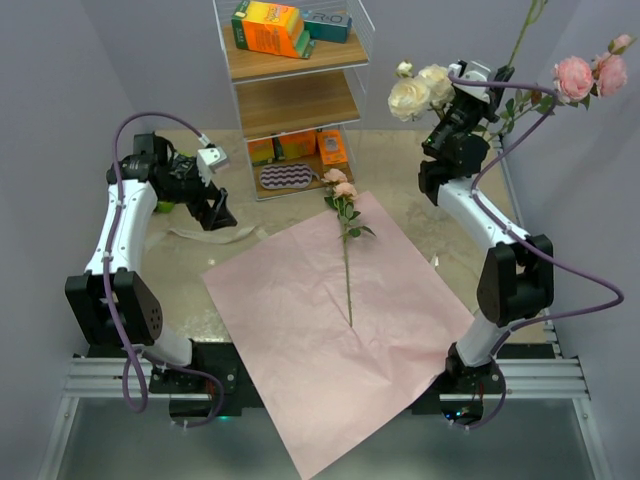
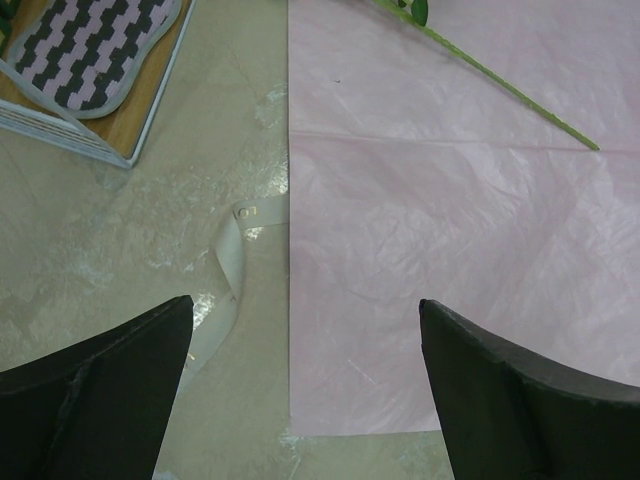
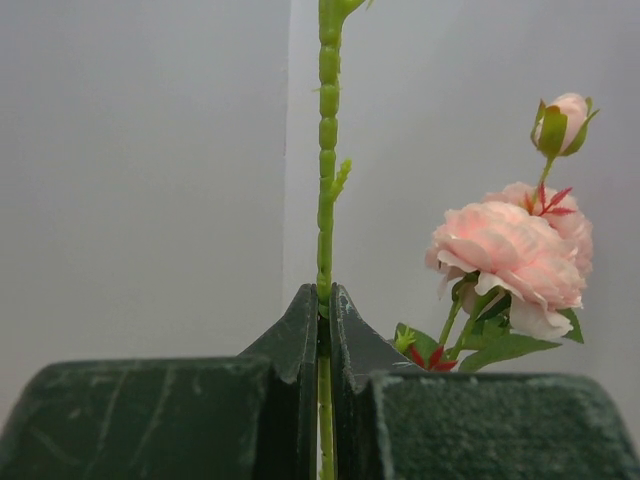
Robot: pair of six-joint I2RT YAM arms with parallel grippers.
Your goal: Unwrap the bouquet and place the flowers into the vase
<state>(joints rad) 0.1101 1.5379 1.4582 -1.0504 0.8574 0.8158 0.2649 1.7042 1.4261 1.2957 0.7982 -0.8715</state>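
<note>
The bouquet's pink sheet (image 1: 330, 330) lies spread flat on the table, and one pink rose (image 1: 342, 190) with a long stem lies on it. My right gripper (image 1: 497, 78) is raised at the back right, shut on a green flower stem (image 3: 325, 150) that runs on past its fingertips. Cream roses (image 1: 420, 90) hang beside it on the left and pink roses (image 1: 590, 72) on the right. The vase is hidden from view. My left gripper (image 1: 215, 210) hovers open over the sheet's left edge (image 2: 290, 300), near a cream ribbon (image 2: 225, 290), holding nothing.
A wire shelf (image 1: 290, 100) stands at the back centre with orange boxes (image 1: 270, 28) and a striped pouch (image 1: 287, 177). Grey walls close in behind and at the right. The sheet's near corner overhangs the table's front edge (image 1: 330, 450).
</note>
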